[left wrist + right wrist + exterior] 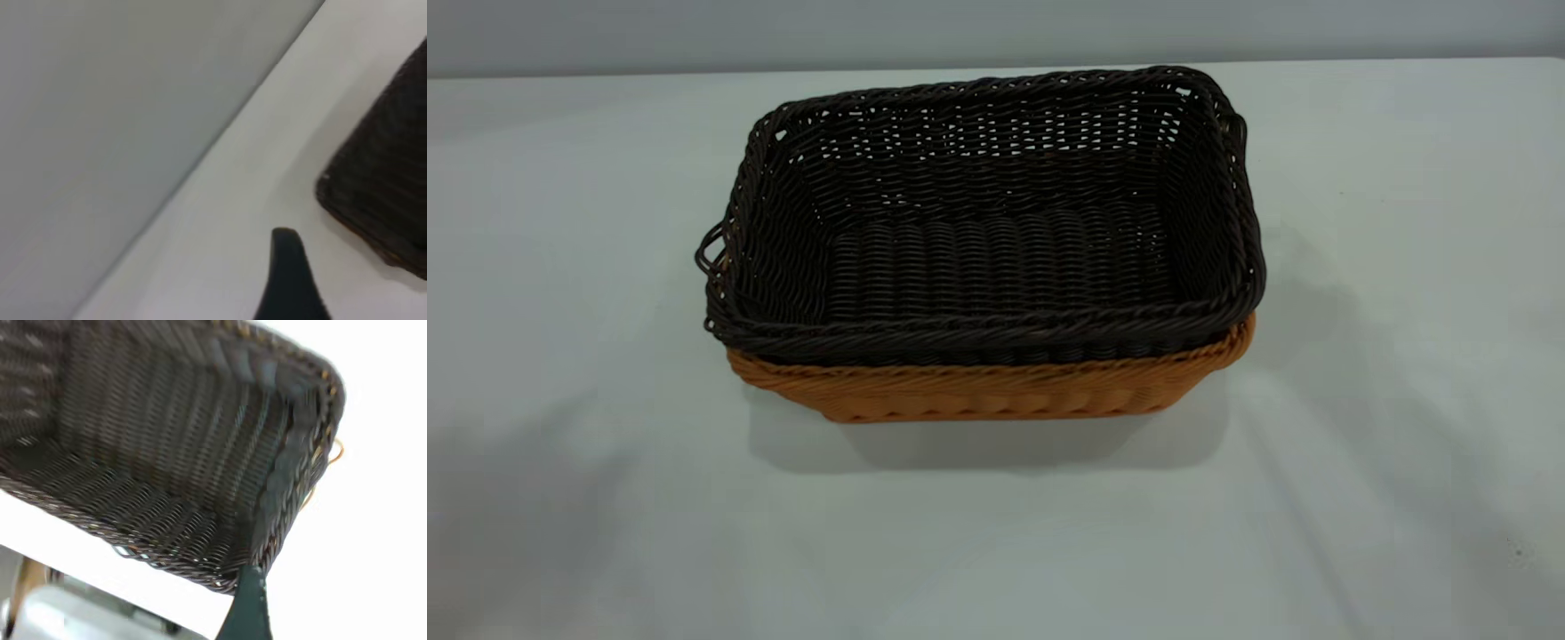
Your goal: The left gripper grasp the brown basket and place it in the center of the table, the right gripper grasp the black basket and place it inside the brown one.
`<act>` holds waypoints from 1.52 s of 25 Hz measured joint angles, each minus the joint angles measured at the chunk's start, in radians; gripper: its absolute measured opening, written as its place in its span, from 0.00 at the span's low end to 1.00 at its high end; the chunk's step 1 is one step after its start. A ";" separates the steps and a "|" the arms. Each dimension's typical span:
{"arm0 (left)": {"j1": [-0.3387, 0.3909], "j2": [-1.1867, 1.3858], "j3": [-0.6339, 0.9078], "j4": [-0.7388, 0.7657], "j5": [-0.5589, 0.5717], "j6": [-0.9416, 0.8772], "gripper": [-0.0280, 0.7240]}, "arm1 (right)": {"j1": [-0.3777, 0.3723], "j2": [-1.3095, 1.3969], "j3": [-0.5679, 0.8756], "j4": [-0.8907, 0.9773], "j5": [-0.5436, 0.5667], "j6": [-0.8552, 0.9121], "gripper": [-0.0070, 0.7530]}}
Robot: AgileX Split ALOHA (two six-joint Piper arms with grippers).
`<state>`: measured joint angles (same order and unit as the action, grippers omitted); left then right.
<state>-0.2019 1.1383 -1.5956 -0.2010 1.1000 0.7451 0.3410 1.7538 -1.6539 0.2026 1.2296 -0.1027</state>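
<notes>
The black basket [996, 222] sits nested inside the brown basket [996, 391] at the middle of the table [1405, 356]. Only the brown basket's front wall and rim show below the black rim. Neither gripper appears in the exterior view. In the left wrist view a black part of the left gripper [287, 280] hangs over bare table, apart from a corner of the black basket [380, 180]. In the right wrist view a dark part of the right gripper [248, 607] shows in line with a corner of the black basket [167, 453]; nothing is held in it.
The table's far edge [996, 67] meets a grey wall behind the baskets. A table edge runs diagonally through the left wrist view [220, 140]. Rig parts show beyond the table edge in the right wrist view [60, 613].
</notes>
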 joint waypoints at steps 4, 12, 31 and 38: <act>0.000 -0.073 -0.001 0.075 0.067 -0.140 0.54 | 0.000 -0.178 0.027 0.000 0.009 0.012 0.78; 0.000 -0.137 0.071 0.235 0.067 -0.436 0.51 | 0.000 -0.508 0.277 -0.018 0.018 0.022 0.78; 0.000 -0.302 0.864 0.143 0.067 -0.548 0.65 | 0.000 -1.257 1.109 -0.314 -0.044 0.163 0.78; 0.000 -0.470 0.983 0.140 0.062 -0.630 0.65 | 0.000 -1.449 1.171 -0.316 -0.134 0.203 0.78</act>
<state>-0.2019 0.6684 -0.6125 -0.0612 1.1621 0.1147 0.3410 0.3044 -0.4832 -0.1135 1.0958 0.1003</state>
